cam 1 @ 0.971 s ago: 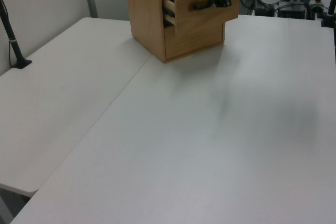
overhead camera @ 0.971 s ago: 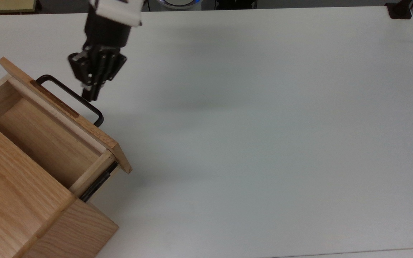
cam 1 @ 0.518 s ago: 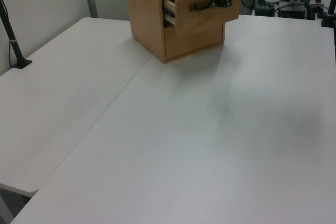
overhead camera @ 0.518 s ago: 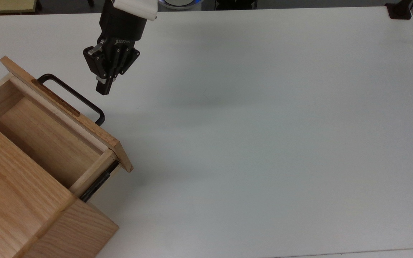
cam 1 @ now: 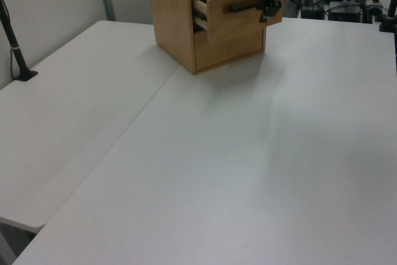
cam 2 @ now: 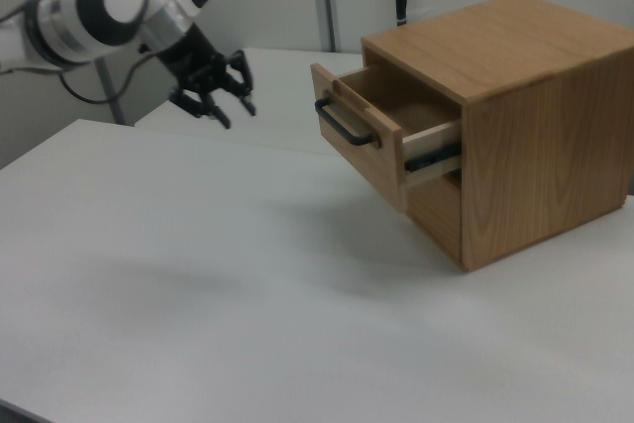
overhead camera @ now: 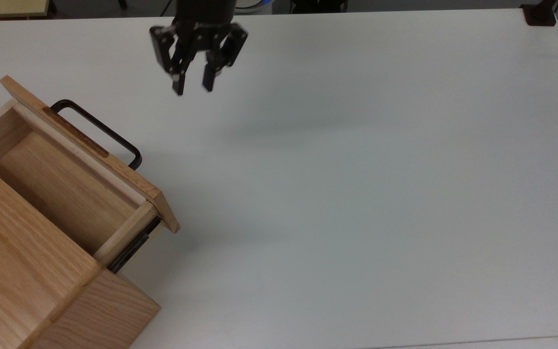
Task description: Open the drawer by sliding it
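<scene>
Drawer [overhead camera: 66, 179] sits pulled partway out of cabinet [overhead camera: 27, 295], interior visible, side rail exposed. Gripper [overhead camera: 193, 87] hovers well apart from drawer's handle [overhead camera: 100, 130], fingers spread, holding nothing. You can treat the opening as approx. done; whether more rail travel is left is prob. not judgeable here.

Drawer [overhead camera: 70, 179]: light oak-coloured wooden box with a flat front panel [cam 2: 359, 149]. Black U-shaped bar handle [overhead camera: 100, 131] fixed across the front, standing proud of the panel. Dark side rail [overhead camera: 131, 249] exposed beneath the box's side wall. State: pulled partway out of its housing, interior open from above and bare. In the top view it sits at the left edge, its front set diagonally.
</scene>
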### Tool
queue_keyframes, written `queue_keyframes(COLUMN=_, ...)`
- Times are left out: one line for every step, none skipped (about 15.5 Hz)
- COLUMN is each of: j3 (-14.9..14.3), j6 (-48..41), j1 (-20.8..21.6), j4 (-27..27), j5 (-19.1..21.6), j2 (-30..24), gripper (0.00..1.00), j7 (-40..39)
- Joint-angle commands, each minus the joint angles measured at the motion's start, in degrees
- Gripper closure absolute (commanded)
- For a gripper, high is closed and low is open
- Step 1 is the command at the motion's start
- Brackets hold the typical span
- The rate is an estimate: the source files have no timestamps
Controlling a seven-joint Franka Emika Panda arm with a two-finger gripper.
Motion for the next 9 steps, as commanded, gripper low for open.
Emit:
queue_keyframes(j3=-0.39, j6=-12.73, j1=3.08, j4=2.52, j5=4.41, j2=-1.86, gripper=0.41, j7=10.47)
queue_keyframes(j3=-0.57, j6=-15.81, j1=3.09, j4=3.75, j5=7.82, j2=-1.86, gripper=0.37, j7=11.53)
queue_keyframes(j3=-1.00, j6=-18.54, j1=2.83, j4=4.72, j5=11.86, j2=-2.82, gripper=0.33, j7=11.98)
queue_keyframes(j3=-1.27, j6=-19.96, j1=2.65, j4=4.99, j5=15.29, j2=-3.87, gripper=0.25, j7=12.68)
queue_keyframes(j3=-1.27, j6=-21.02, j1=2.56, j4=4.99, j5=16.37, j2=-4.32, gripper=0.16, j7=14.51)
queue_keyframes(j3=-1.18, j6=-22.94, j1=2.56, j4=4.99, j5=16.38, j2=-4.41, gripper=0.14, j7=16.88)
queue_keyframes(j3=-1.36, j6=-24.79, j1=2.47, j4=5.08, j5=16.47, j2=-4.41, gripper=0.10, j7=18.82)
queue_keyframes(j3=-1.45, j6=-26.46, j1=2.47, j4=5.08, j5=16.47, j2=-4.67, gripper=0.00, j7=19.71)
queue_keyframes(j3=-1.45, j6=-28.22, j1=2.47, j4=4.99, j5=16.47, j2=-5.37, gripper=0.00, j7=19.54)
